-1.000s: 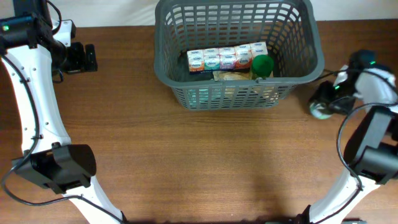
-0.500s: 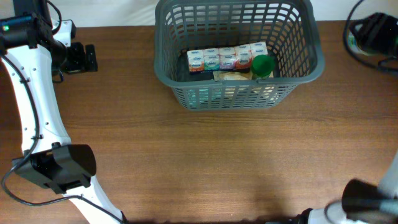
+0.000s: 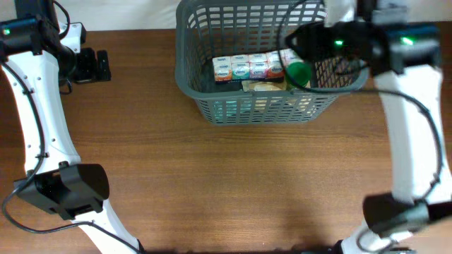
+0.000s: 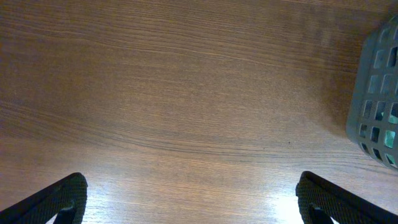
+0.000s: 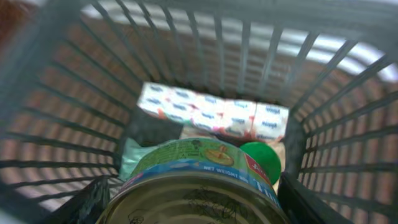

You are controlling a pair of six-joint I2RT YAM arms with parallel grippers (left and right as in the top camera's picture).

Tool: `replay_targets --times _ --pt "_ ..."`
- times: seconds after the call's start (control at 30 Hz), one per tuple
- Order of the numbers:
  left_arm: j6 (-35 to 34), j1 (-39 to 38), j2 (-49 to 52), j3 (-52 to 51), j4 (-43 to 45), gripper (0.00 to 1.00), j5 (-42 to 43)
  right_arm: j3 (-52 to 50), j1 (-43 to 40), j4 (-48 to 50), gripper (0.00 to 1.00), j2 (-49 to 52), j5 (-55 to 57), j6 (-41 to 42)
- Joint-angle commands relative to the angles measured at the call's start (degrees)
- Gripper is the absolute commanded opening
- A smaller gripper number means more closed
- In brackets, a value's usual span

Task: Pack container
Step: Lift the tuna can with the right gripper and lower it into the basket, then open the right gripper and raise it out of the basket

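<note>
Items counted: one container (image 3: 233,109), a dark grey slotted basket, standing at the far edge of the table (image 3: 233,183), right of centre. Inside it:
- One row of small cartons (image 3: 249,68). Four are clear; a possible fifth is obscured by the arm.
- One green-lidded jar (image 3: 298,73) at the row's right end.
- One flat packet (image 3: 261,86) beneath.

One tin can (image 5: 193,186) hangs above the basket interior, clamped between the jaws of the right gripper (image 5: 196,208).

The left gripper (image 4: 196,202) sits near the far left corner, jaws spread wide, nothing between them.

Surface: brown wood grain. A white backdrop (image 3: 127,14) runs behind the far edge.
</note>
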Motion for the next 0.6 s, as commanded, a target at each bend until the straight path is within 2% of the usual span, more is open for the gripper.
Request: replay_targets --times 0.0,0.13,0.23,0.43,0.57 --pt "-0.7 0.1 -0.1 -0.2 0.0 0.99 0.6 0.3 1.1 0.0 0.06 6.3 2.1 -0.9" --pt "-0.7 0.1 -0.1 -0.2 0.0 0.99 0.6 0.3 3.5 -1.8 0.06 15.0 1.6 -0.5" --pt "-0.7 0.1 -0.1 -0.2 -0.1 0.99 0.6 0.3 5.4 -2.2 0.06 17.9 1.6 -0.5" --pt "-0.7 0.1 -0.1 -0.2 0.0 0.99 0.6 0.3 6.8 -1.8 0.07 19.1 2.1 -0.5" --pt "-0.7 0.1 -0.1 -0.2 0.0 0.99 0.6 -3.2 6.8 -0.7 0.08 19.1 2.7 -0.5"
